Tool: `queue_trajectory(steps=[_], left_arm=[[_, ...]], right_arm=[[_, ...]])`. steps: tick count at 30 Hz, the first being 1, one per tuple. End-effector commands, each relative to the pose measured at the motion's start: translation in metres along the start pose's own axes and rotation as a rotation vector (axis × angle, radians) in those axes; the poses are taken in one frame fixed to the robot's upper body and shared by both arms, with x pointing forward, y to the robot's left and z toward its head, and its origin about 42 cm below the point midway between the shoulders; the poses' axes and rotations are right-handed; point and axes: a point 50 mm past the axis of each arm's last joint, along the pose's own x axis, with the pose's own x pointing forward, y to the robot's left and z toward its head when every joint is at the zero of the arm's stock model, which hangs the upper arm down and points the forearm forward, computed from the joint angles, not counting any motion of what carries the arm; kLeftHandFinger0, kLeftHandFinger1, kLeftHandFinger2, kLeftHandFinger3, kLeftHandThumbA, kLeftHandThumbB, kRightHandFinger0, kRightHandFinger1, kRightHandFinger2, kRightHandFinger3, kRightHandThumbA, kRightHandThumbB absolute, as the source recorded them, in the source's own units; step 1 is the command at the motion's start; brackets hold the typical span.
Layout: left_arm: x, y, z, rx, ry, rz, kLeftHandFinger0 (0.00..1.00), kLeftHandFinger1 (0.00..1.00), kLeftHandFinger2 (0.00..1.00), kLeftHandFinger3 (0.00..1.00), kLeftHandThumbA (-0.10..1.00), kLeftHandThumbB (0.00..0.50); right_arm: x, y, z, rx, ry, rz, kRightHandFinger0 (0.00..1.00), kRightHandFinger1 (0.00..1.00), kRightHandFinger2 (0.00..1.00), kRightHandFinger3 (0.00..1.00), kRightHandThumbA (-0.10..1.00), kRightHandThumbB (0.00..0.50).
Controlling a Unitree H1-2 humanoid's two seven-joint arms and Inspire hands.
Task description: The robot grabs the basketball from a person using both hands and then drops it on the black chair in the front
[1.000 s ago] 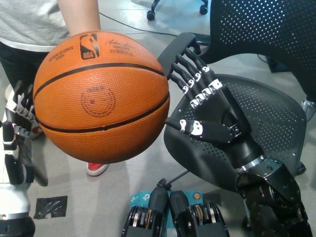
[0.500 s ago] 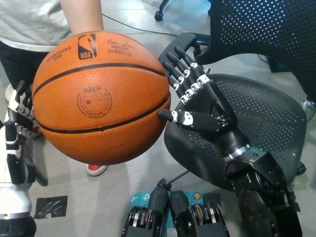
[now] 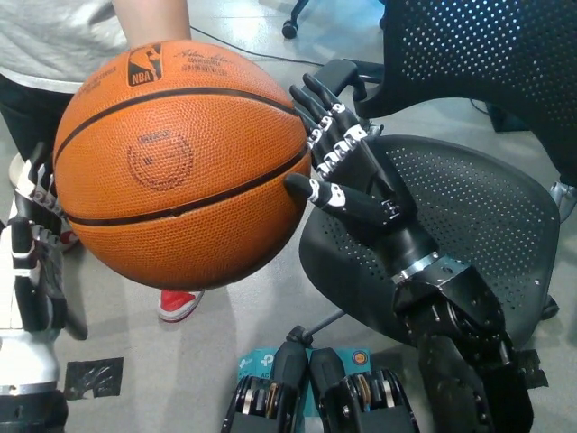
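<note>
An orange NBA basketball [image 3: 180,162] fills the upper left of the head view, held up from behind by a person's forearm [image 3: 149,20]. My black right hand [image 3: 347,167] is spread open and presses its fingertips against the ball's right side. At the left edge my white left hand [image 3: 27,262] stands with its fingers apart, just beside the ball's left side and partly hidden by it. The black mesh chair [image 3: 478,225] lies right of the ball, under my right arm.
The person in a grey shirt [image 3: 54,41] stands behind the ball, with a red shoe [image 3: 178,305] on the grey floor below it. A chair base with castors [image 3: 290,29] shows at the top. A black tape patch [image 3: 93,377] marks the floor at lower left.
My right hand has swung left from over the chair seat until its fingertips meet the ball. The ball has rolled slightly, its logo moving left. My left hand has barely moved.
</note>
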Motion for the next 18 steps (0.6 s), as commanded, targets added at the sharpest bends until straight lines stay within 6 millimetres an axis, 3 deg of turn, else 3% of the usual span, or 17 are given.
queue_trajectory(steps=[1,2,4,8,12,16,18], left_arm=[[0.013,-0.019,0.008,-0.010,-0.071,-0.065,1.00,1.00,1.00,1.00,1.00,0.199],[0.014,-0.020,0.008,-0.010,-0.070,-0.068,1.00,1.00,1.00,1.00,1.00,0.199],[0.017,-0.030,0.007,-0.033,-0.047,-0.075,1.00,1.00,1.00,1.00,1.00,0.199],[0.022,-0.047,0.003,0.004,-0.007,-0.088,1.00,1.00,1.00,1.00,1.00,0.152],[0.030,-0.071,0.003,-0.025,0.035,-0.099,1.00,1.00,1.00,1.00,1.00,0.172],[0.037,-0.087,0.004,-0.084,0.050,-0.109,1.00,1.00,1.00,1.00,1.00,0.149],[0.039,-0.091,0.005,-0.027,0.042,-0.129,1.00,1.00,1.00,1.00,1.00,0.141]], right_arm=[[0.026,0.043,-0.001,0.010,-0.047,0.133,1.00,1.00,1.00,1.00,1.00,0.483],[0.026,0.042,-0.001,0.009,-0.047,0.131,1.00,1.00,1.00,1.00,1.00,0.482],[0.026,0.054,-0.020,-0.058,-0.020,0.103,1.00,1.00,1.00,1.00,1.00,0.437],[0.028,0.068,-0.044,-0.147,0.010,0.047,1.00,1.00,1.00,1.00,1.00,0.423],[0.031,0.082,-0.072,-0.203,0.005,0.027,1.00,1.00,1.00,1.00,1.00,0.288],[0.036,0.091,-0.086,-0.224,-0.026,0.012,1.00,1.00,1.00,1.00,1.00,0.253],[0.037,0.095,-0.092,-0.244,-0.047,0.021,1.00,1.00,1.00,1.00,1.00,0.221]])
